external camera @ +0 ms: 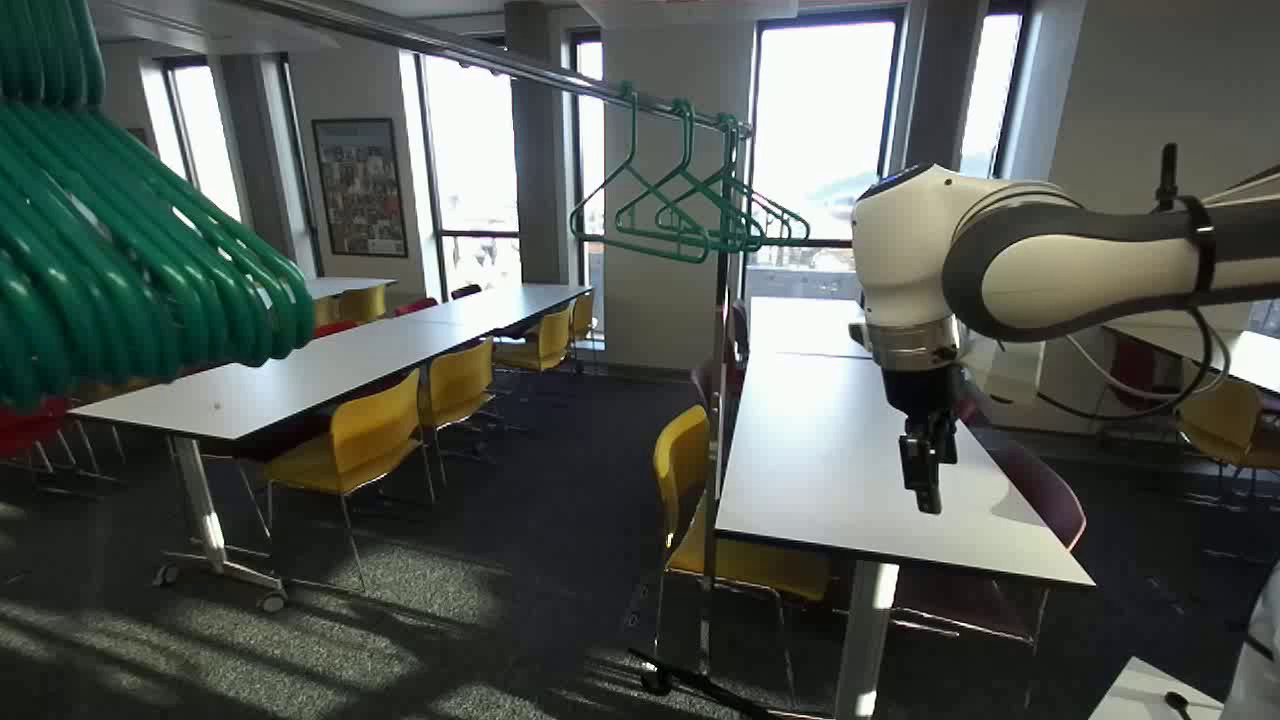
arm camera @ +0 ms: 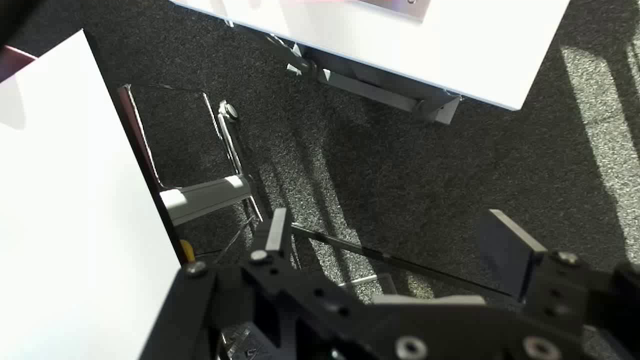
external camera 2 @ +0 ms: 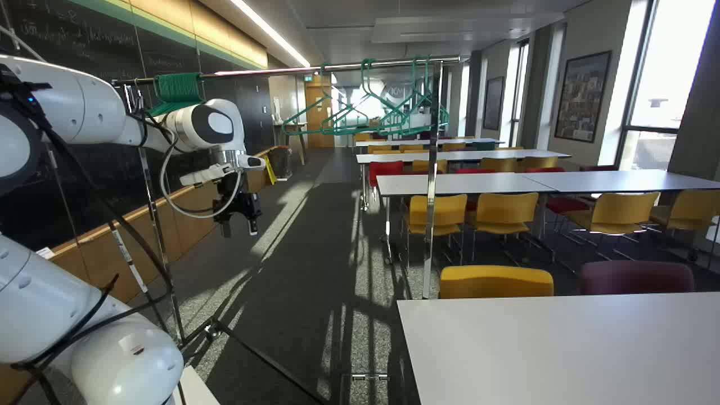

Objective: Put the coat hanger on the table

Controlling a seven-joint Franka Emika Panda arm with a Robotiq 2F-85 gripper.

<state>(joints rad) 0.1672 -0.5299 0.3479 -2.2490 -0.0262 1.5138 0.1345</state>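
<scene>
The gripper (arm camera: 395, 232) points down at the end of the white and grey arm (external camera: 1095, 275). In the wrist view its 2 fingers (arm camera: 277, 232) are spread wide, with dark carpet (arm camera: 400, 165) showing between them. The thin green coat hangers (external camera: 703, 243) hang by their hooks from a metal rail (external camera 2: 264, 71), higher than the gripper in both exterior views and well apart from it. They overlap, so I cannot tell how many there are. This loose group sits toward the window end of the rail, near the upright post (external camera 2: 432, 185); in an exterior view that is the right end. A tight bunch of green hangers (external camera: 150, 260) is packed at the opposite end, near and left in an exterior view.

The right-hand white table (external camera: 820, 480) runs from near to far toward the windows (external camera: 825, 130). A yellow chair (external camera: 685, 460) stands at its left side and a maroon chair (external camera: 1045, 495) at its right. In the wrist view a white tabletop lies on the left, apart from the fingers. Across the aisle, the left-hand white table (external camera: 300, 370) has a row of yellow chairs (external camera: 375, 430) along its right side. A blackboard (external camera 2: 112, 42) covers the left wall in an exterior view, and sunlight falls in streaks on the carpet.
</scene>
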